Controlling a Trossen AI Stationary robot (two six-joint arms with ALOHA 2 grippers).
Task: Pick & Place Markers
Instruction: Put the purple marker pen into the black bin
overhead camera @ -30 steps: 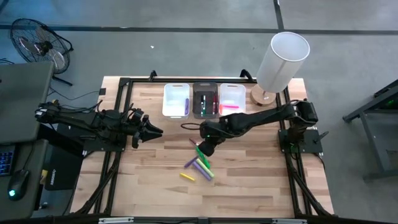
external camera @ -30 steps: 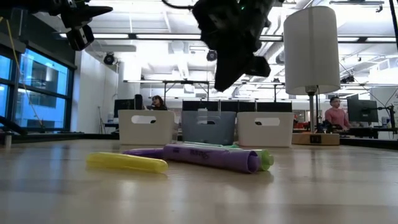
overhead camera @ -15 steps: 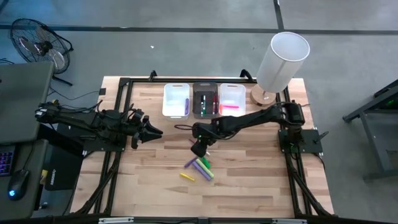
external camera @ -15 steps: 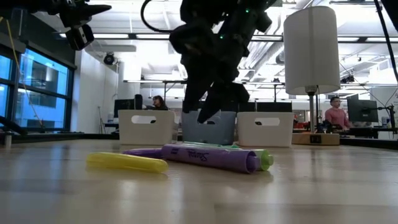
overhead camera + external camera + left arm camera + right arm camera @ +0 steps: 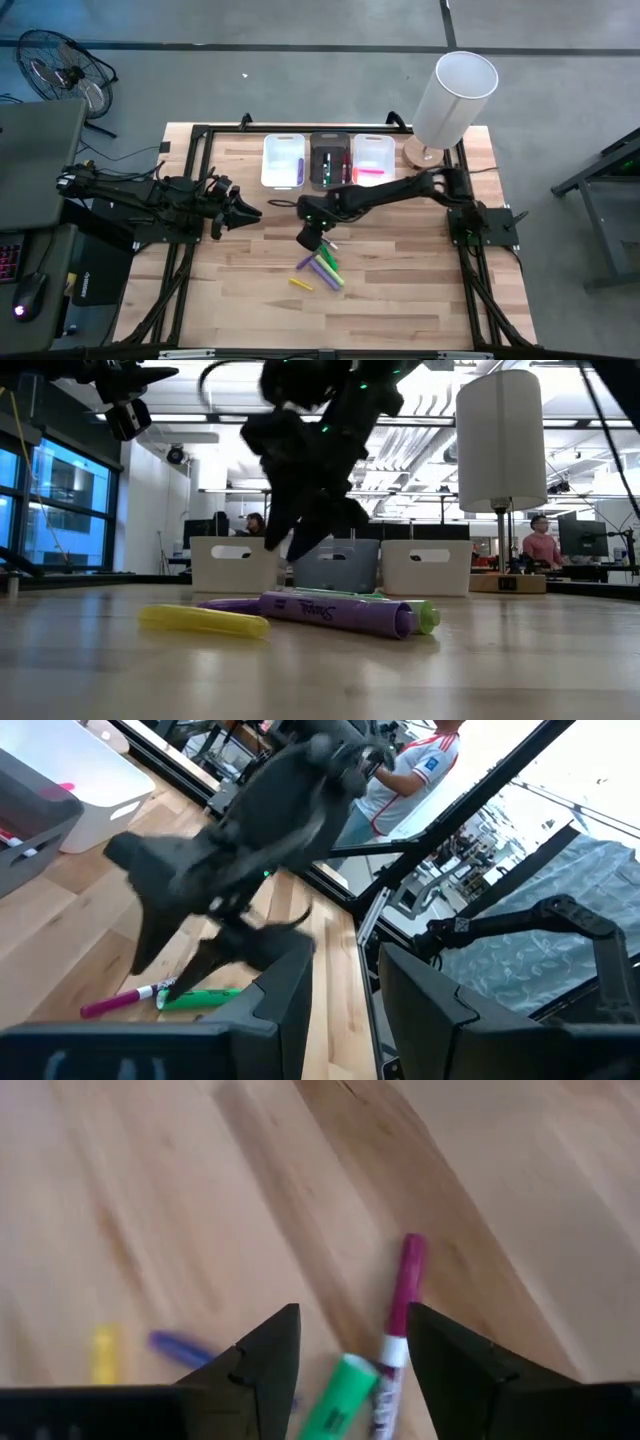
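Several markers (image 5: 322,266) lie loose on the wooden table near its middle: a purple one (image 5: 335,612), a green one (image 5: 428,617) and a yellow one (image 5: 205,621) lying flat. My right gripper (image 5: 308,240) hangs open just above the table at the far left end of the cluster, pointing down, with nothing between its fingers. Its wrist view shows a green marker (image 5: 340,1390) and a magenta-and-white marker (image 5: 398,1310) on the wood in front of the fingers. My left gripper (image 5: 245,212) waits open over the table's left side.
Three bins stand in a row at the far edge: a white one (image 5: 283,160), a dark one (image 5: 331,160) and another white one (image 5: 373,158), each with markers inside. A white lamp (image 5: 455,95) stands at the far right corner. People sit in the room beyond.
My right gripper has come down toward the table and moved toward its left edge, along the far side of the marker cluster. Its fingers, together a second ago, have opened.
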